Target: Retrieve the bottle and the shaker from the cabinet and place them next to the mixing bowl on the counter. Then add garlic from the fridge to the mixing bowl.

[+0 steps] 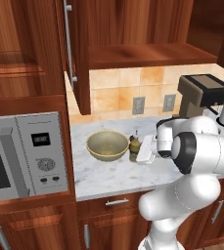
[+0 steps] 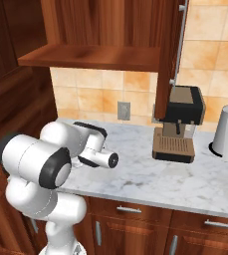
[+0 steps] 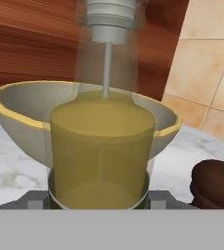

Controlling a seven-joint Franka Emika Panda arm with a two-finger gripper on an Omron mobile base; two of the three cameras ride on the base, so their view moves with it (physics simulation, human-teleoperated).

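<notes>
Bottle [image 3: 101,151] stands on surface [image 1: 108,176] just beside mixing bowl [image 1: 107,145]; your jaws flank it, grip or release unclear. Shaker [image 3: 214,183] down nearby. Garlic from fridge left.

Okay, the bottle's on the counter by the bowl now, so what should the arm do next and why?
Probably draw the gripper straight back from the bottle. The bottle stands upright on the marble counter beside the mixing bowl, with the dark shaker close by. A level retreat should avoid tipping it.
</notes>
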